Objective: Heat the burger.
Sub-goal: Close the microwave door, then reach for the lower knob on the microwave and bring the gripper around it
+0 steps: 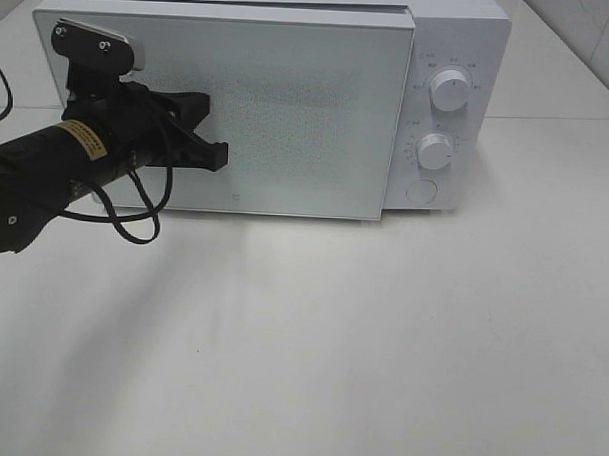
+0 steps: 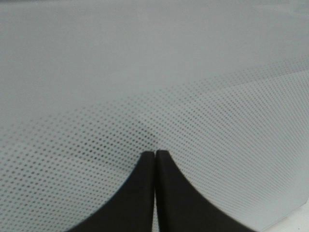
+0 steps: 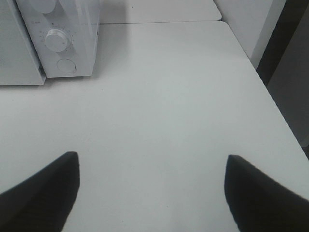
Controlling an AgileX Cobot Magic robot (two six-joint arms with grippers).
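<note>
The burger is out of view. A white microwave [image 1: 461,33] stands at the back of the table, and its dotted glass door [image 1: 289,97] looks nearly closed, with a small gap at the right side. My left gripper [image 1: 219,155] is shut, and its tips rest against the door front. Up close in the left wrist view the left gripper [image 2: 155,153] shows its two black fingers pressed together on the dotted door [image 2: 193,96]. My right gripper [image 3: 152,164] hangs open over bare table, to the right of the microwave [image 3: 72,48], with nothing between its fingers.
Two white knobs [image 1: 449,90] [image 1: 434,150] and a round button [image 1: 421,191] sit on the microwave's right panel. The white table [image 1: 381,341] stretches out in front. Its right edge [image 3: 270,92] drops off beside a dark gap.
</note>
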